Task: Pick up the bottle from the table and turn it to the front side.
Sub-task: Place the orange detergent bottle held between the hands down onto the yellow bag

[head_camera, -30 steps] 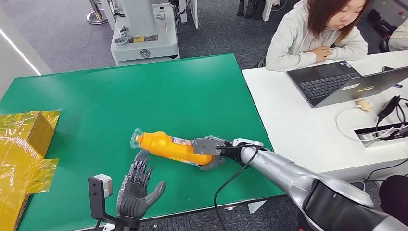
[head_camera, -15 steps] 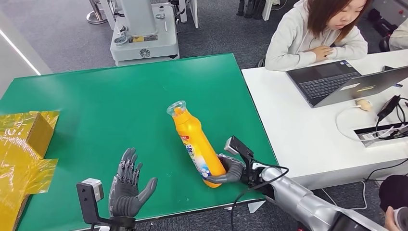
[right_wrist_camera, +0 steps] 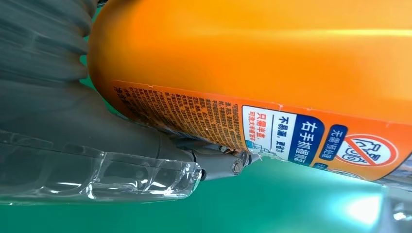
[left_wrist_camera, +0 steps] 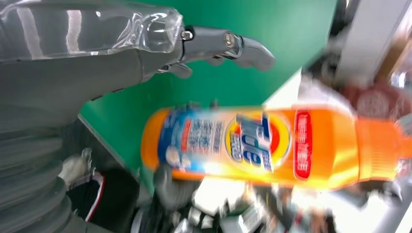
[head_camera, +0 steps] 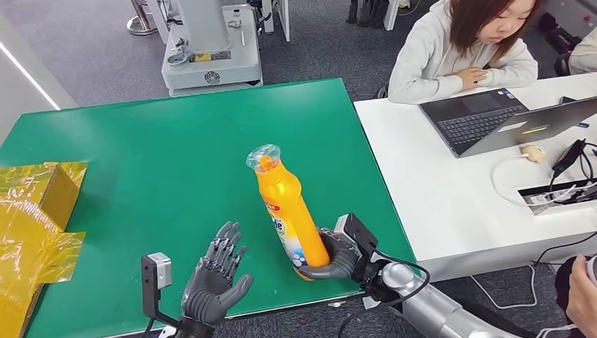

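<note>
Right hand gripped the base of the orange plastic bottle, tilted near the green tabletop's front edge; left hand hovered open-fingered beside it. Crinkled yellow wrapping lay far left.

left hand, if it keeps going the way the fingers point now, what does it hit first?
Probably the orange bottle. The left hand is open, its fingers aimed forward and slightly rightward toward the capped top of the bottle, which the right hand grips lower down. Depth is unclear; it might pass just beside it over the green table.
</note>
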`<state>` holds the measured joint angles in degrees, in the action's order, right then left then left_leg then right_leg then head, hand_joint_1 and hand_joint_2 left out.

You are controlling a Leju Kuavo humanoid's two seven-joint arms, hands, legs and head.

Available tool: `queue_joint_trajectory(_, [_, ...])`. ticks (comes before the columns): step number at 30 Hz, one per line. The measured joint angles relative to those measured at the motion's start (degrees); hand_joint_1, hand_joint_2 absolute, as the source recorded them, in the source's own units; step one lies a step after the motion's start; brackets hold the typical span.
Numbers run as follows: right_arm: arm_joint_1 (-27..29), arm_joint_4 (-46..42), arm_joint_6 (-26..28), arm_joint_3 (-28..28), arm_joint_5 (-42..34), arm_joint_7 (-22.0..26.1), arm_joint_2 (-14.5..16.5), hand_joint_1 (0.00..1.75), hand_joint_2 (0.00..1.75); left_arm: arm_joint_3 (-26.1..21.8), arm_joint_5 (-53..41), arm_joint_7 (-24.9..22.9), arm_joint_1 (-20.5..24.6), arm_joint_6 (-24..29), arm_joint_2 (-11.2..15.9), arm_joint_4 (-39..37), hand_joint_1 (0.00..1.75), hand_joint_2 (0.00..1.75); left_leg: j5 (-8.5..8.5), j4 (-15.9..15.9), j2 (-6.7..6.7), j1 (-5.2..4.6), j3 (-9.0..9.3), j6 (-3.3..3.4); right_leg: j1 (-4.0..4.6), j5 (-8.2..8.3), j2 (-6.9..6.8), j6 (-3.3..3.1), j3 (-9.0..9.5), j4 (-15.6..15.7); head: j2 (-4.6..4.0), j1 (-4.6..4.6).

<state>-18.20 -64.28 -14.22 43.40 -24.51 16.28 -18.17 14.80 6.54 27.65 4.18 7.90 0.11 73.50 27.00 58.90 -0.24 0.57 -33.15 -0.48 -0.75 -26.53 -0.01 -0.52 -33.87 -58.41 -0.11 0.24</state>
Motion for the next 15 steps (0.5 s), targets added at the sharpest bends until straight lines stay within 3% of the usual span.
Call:
queue_joint_trajectory(2, [-0.96,-1.54,-1.07,-0.44,2.59,1.49,0.31,1.75,1.75,1.41,2.81,-1.9,3.64,-5.6,0.29,-1.68,0.0,1.75,-0.05,0.01,-0.02,0.0,-0.03,-0.02,0.0,0.05,-0.03,0.0,-0.01,-0.02,0.0,0.01])
queue_joint_trajectory(6, [-5.36,-1.87,-1.39,0.14,6.04,-0.28,3.47,1.75,1.75,3.21,4.15,-3.45,13.95,-9.53,0.31,-8.58,0.0,1.75,-0.2,0.01,0.02,0.02,-0.01,-0.16,0.0,0.22,0.04,-0.14,-0.1,-0.1,0.0,-0.01])
queue_joint_trajectory(10, [-8.58,-1.06,-1.02,1.34,8.36,-2.83,7.31,1.75,1.75,4.59,2.72,-3.74,22.31,-8.89,0.27,-15.19,0.0,1.75,-0.38,0.01,0.01,0.03,-0.05,-0.22,0.01,0.27,0.03,-0.17,-0.2,-0.2,0.0,-0.03])
queue_joint_trajectory(15, [-9.96,0.6,-1.02,2.62,9.26,-3.64,9.24,1.75,1.75,6.56,1.25,-4.25,28.33,-7.12,0.03,-20.34,0.0,1.75,-0.39,0.01,-0.02,0.04,-0.22,-0.23,0.02,0.29,0.01,-0.19,-0.35,-0.23,0.0,-0.03])
